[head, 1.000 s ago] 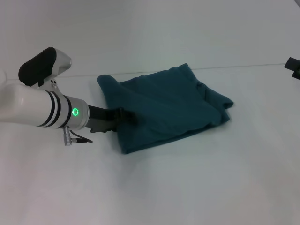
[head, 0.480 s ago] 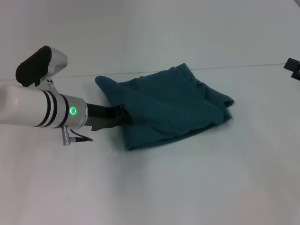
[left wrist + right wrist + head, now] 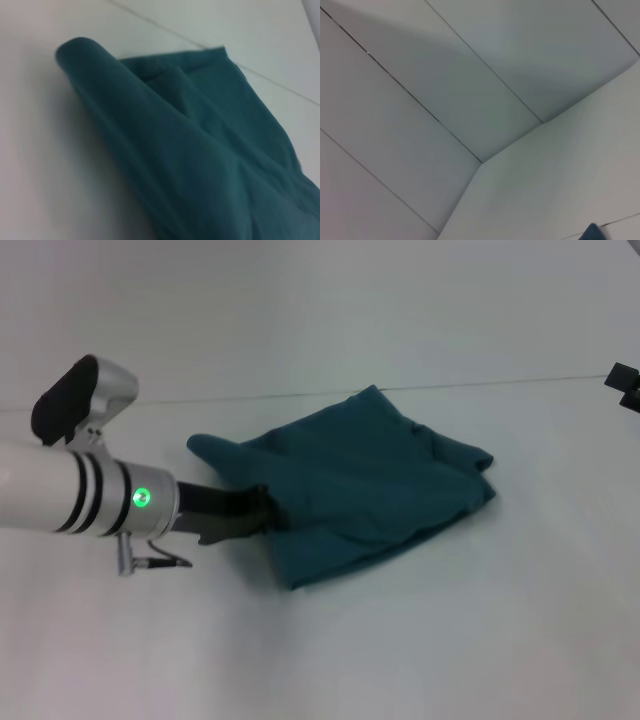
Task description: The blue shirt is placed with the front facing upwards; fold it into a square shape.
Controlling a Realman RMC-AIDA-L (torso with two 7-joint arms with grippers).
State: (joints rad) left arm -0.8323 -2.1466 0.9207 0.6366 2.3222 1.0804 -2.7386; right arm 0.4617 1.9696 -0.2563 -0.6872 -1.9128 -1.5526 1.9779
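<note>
Head view: left gripper (image 3: 262, 508) at the left edge of the blue shirt (image 3: 365, 480), jaws closed on the cloth. The shirt lies folded on the white table (image 3: 420, 640). Left wrist view shows its rolled fold. Right gripper (image 3: 626, 385): far right of the shirt, jaws open.

Shirt: the blue shirt (image 3: 210, 150), folded in layers, no print showing.
Fold: rounded rolled edge raised off the white table (image 3: 45, 165).
</note>
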